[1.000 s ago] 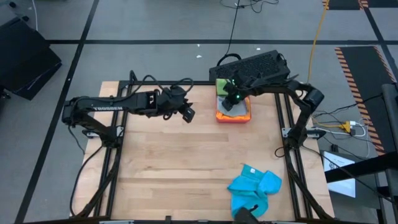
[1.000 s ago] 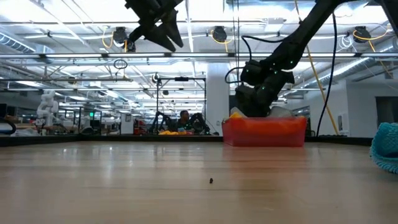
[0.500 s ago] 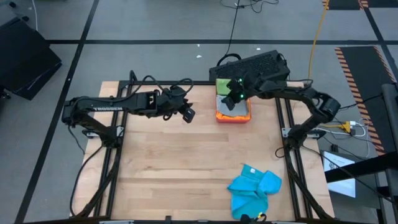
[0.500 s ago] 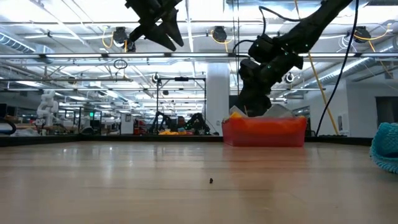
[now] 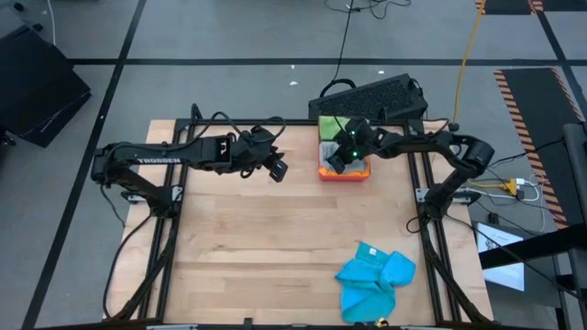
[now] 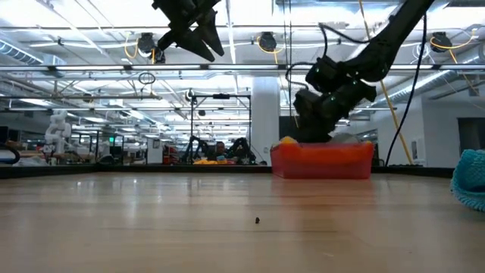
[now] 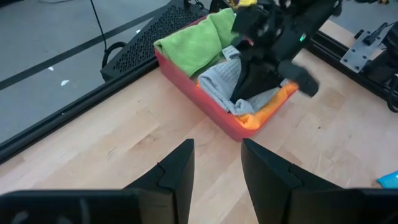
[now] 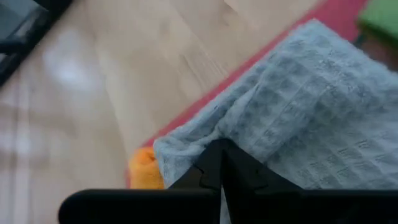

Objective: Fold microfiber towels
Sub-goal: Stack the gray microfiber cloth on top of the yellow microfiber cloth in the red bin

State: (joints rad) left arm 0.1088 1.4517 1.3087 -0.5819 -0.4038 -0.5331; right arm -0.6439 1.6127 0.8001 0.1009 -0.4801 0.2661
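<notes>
High view: right end effector [image 5: 336,163] is still in the tray [image 5: 323,171], pinched shut on the grey towel [image 7: 227,82], ready to lift; left end effector [image 5: 278,169] waits left, half open.

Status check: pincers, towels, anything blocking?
Right pincer shut on grey towel in red tray. Left pincer open, raised, empty. Blue towel crumpled, unfolded. Nothing blocking.

The right gripper [image 5: 336,163] hides part of the grey towel [image 7: 225,81].
</notes>
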